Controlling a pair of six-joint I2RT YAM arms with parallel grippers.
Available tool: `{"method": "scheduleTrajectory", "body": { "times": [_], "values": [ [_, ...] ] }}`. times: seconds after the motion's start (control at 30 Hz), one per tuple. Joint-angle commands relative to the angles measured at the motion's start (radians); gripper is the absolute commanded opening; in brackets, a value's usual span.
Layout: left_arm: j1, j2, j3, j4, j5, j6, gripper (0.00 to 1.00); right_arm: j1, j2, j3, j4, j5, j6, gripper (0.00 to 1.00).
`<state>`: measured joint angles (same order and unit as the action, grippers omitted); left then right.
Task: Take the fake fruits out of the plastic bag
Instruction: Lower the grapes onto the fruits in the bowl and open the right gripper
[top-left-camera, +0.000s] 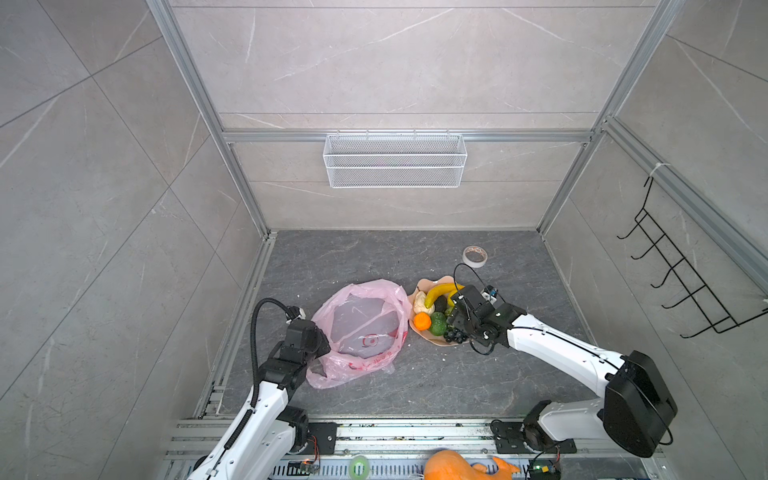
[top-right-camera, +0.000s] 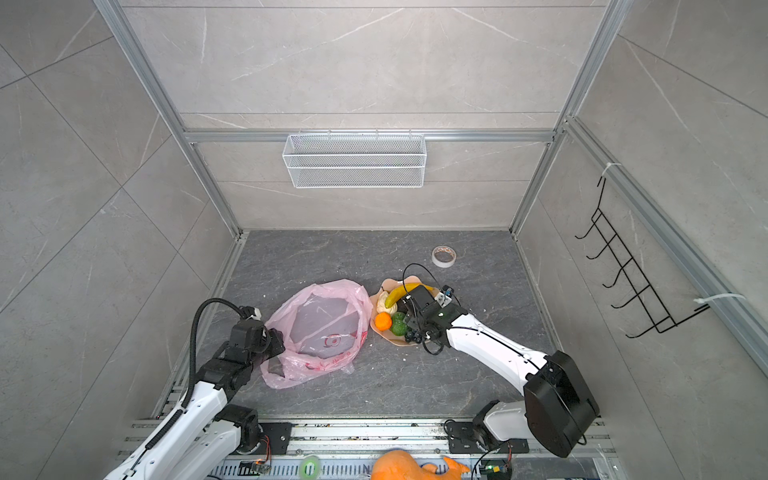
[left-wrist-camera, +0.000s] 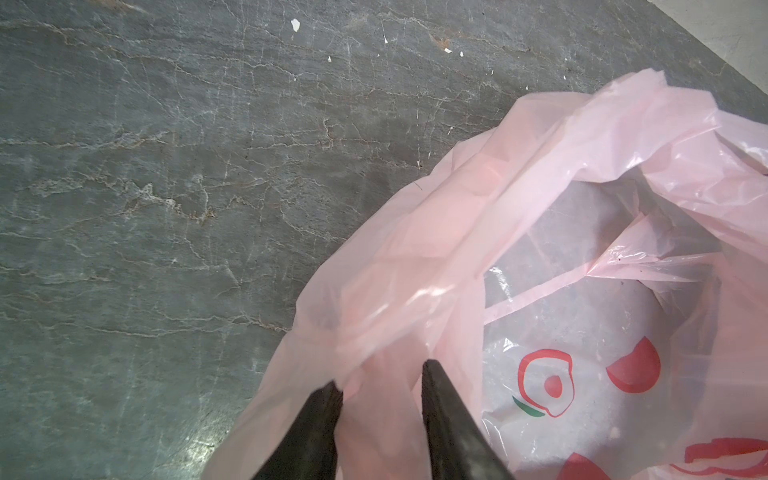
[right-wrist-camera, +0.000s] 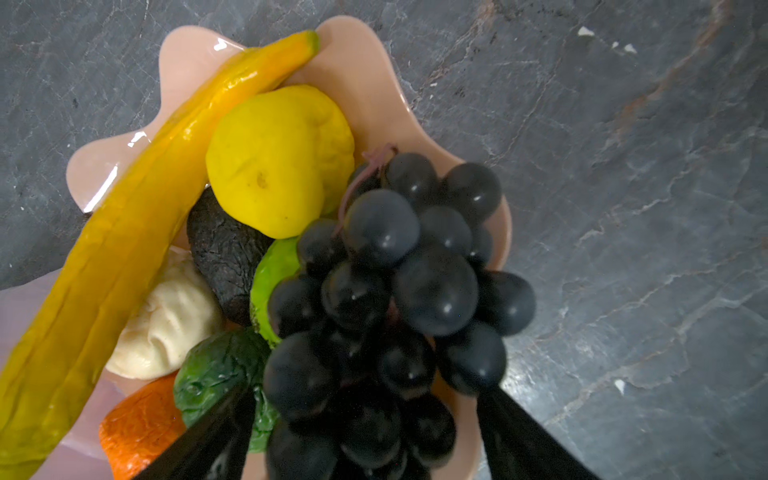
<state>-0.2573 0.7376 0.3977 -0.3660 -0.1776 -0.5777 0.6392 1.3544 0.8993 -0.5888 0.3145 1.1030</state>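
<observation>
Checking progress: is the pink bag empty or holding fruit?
Empty, seemingly: the bag gapes open, showing only bare plastic inside.

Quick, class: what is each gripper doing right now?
Left gripper: closed on the thin translucent pink plastic bag at its rim.
Right gripper: open, jaws either side of the black plastic grape bunch.

The pink translucent bag (top-left-camera: 361, 328) lies crumpled on the bench, mouth open, red print showing. Just beside it, piled on a peach plate (right-wrist-camera: 349, 45): banana (right-wrist-camera: 124, 216), lemon (right-wrist-camera: 278, 162), dark avocado (right-wrist-camera: 224, 257), cream lump (right-wrist-camera: 170, 324), green avocado (right-wrist-camera: 216, 374), orange (right-wrist-camera: 137, 428), lime-green fruit (right-wrist-camera: 274, 274), black grapes (right-wrist-camera: 395, 291) on top.
</observation>
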Motion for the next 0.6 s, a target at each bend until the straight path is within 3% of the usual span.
{"method": "scheduleTrajectory", "body": {
  "times": [0.0,0.4,0.57],
  "values": [
    [-0.002,0.002,0.018,0.018,0.0,0.003,0.35,-0.001,-0.043,-0.01,-0.045,0.026,-0.025,0.84],
    [-0.002,0.011,0.02,0.016,-0.009,-0.001,0.35,-0.001,-0.147,-0.043,-0.038,0.018,-0.079,0.74],
    [-0.001,0.018,0.024,0.013,-0.01,-0.001,0.35,-0.008,-0.099,-0.043,-0.003,0.008,-0.124,0.71]
  ]
}}
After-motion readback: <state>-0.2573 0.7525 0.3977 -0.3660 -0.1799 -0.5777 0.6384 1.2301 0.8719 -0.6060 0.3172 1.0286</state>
